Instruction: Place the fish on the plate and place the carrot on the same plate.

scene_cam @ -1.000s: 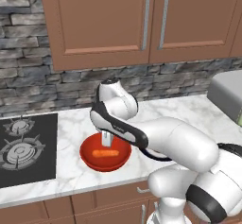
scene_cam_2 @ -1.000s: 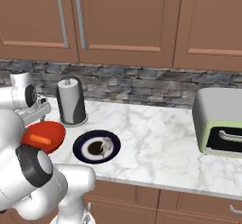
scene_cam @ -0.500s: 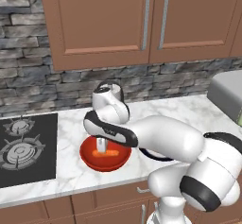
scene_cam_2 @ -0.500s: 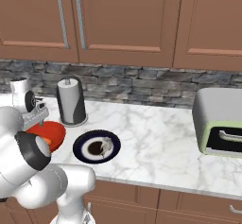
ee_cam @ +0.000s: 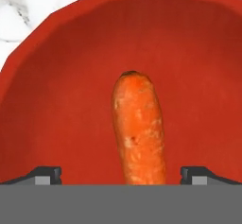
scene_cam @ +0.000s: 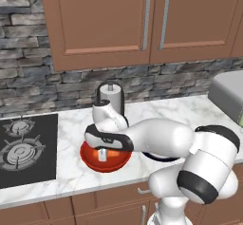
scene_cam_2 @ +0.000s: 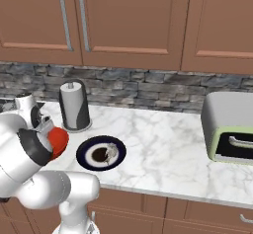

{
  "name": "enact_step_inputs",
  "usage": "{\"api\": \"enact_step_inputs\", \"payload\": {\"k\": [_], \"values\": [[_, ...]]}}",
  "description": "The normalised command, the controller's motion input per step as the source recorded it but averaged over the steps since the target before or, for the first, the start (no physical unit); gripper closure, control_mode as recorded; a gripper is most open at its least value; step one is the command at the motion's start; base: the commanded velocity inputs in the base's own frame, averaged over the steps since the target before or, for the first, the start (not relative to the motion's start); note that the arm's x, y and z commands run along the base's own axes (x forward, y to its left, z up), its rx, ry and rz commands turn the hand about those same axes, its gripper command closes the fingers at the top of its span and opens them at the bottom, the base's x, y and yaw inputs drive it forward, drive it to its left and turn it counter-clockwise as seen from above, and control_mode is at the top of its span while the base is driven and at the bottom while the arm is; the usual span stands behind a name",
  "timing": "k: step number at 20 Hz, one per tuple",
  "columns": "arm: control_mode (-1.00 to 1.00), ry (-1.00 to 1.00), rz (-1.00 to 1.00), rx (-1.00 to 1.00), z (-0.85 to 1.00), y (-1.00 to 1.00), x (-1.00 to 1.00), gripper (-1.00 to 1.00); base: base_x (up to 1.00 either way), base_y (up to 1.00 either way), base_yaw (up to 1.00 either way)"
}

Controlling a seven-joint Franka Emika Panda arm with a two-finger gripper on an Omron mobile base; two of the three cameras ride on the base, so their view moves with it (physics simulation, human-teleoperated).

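My pincer (ee_cam: 121, 175) hangs wide open and empty inside the red bowl (ee_cam: 56, 90). The carrot (ee_cam: 139, 128) lies centred between my fingertips (ee_cam: 47, 175), its long axis running straight ahead, across my closing line. The plate (scene_cam_2: 89, 151) waits beside the bowl.

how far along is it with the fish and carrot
Done: the fish lies on the plate. In hand: the open gripper hangs low inside the red bowl, fingertips either side of the carrot, not yet closed on it. Left: grasp the carrot, lift it and set it on the plate.
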Motion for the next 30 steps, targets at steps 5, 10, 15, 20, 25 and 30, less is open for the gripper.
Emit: {"api": "enact_step_inputs", "payload": {"k": [5, 10, 15, 20, 25, 30], "values": [[-1.00, -0.03, 0.02, 0.00, -0.38, 0.00, 0.09, -1.00, 0.00, 0.00, 0.00], [-1.00, -0.01, 0.02, 0.00, -0.14, 0.00, 0.08, -1.00, 0.00, 0.00, 0.00], [-1.00, 0.00, 0.01, 0.00, -0.02, 0.00, 0.10, -1.00, 0.00, 0.00, 0.00], [-1.00, 0.00, 0.03, 0.00, -0.03, 0.00, 0.01, -1.00, 0.00, 0.00, 0.00], [-1.00, 0.00, 0.02, 0.00, -0.10, 0.00, 0.00, 1.00, 0.00, 0.00, 0.00], [-1.00, 0.00, 0.00, 0.00, 0.00, 0.00, 0.00, 1.00, 0.00, 0.00, 0.00]]}}
